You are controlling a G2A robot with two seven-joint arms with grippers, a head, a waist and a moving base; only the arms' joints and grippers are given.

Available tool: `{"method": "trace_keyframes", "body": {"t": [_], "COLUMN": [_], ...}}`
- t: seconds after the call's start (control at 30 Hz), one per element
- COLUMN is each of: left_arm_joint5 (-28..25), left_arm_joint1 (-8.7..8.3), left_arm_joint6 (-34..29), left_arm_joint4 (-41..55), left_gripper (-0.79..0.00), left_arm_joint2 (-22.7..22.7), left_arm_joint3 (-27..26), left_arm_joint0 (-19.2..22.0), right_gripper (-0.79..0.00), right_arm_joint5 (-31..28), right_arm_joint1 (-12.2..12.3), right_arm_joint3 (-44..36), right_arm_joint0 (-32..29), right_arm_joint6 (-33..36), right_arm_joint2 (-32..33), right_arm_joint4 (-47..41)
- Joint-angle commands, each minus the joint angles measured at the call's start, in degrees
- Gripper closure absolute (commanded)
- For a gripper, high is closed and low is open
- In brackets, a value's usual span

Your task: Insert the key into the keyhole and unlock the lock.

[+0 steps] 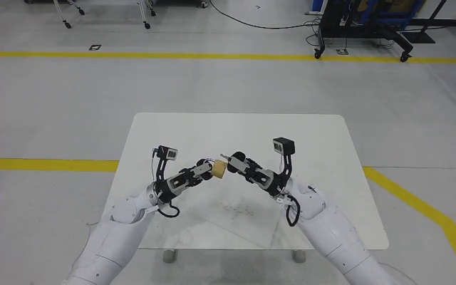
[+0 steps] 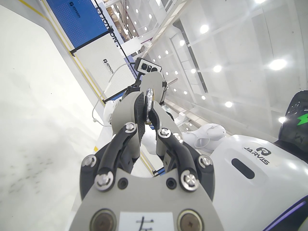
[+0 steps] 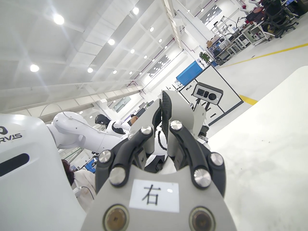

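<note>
1. The base of the left gripper (image 2: pixel 147 102) carries a white sticker (image 2: pixel 145 221) with a single dark printed character. A second sticker (image 3: pixel 154 194) of the same kind sits on the base of the right gripper (image 3: pixel 161 106).
2. In the left wrist view, beyond the table (image 1: pixel 306 142), stand a blue panel (image 2: pixel 77 13) and a white panel (image 2: pixel 105 63). Each bears a small printed logo.
3. In the top view both arms bend inward from the near edge of the table, and the two grippers meet tip to tip over its middle.
4. The left gripper's fingers are clamped on the brass lock (image 1: pixel 220 169). The lock is held in the air above the tabletop, between the two grippers.
5. The right gripper's tip is right at the lock, on the side away from the left gripper. Its pads are drawn almost together. The key can just be made out between them.
</note>
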State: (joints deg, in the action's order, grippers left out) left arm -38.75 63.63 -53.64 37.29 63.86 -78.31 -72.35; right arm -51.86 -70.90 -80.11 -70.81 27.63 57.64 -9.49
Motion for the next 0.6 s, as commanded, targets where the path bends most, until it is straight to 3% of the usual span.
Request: {"method": "trace_keyframes", "body": {"t": [0.0,0.57], "left_arm_joint5": [0.12,0.66], "left_arm_joint1": [0.08,0.17], "left_arm_joint6": [-0.26,-4.99], "left_arm_joint4": [0.26,-1.74], "left_gripper": [0.000,0.000], "left_arm_joint2": [-0.10,-0.17], "left_arm_joint3": [0.08,0.02], "left_arm_joint0": [0.12,0.38], "right_gripper": [0.000,0.000], "right_arm_joint5": [0.40,1.50], "right_arm_joint1": [-0.05,-0.57], "right_arm_joint3": [-0.04,1.70], "right_arm_joint0": [0.03,2.20], "right_arm_joint6": [0.04,-0.02], "right_arm_joint2": [-0.20,-0.83], "right_arm_joint4": [0.23,-0.68]}}
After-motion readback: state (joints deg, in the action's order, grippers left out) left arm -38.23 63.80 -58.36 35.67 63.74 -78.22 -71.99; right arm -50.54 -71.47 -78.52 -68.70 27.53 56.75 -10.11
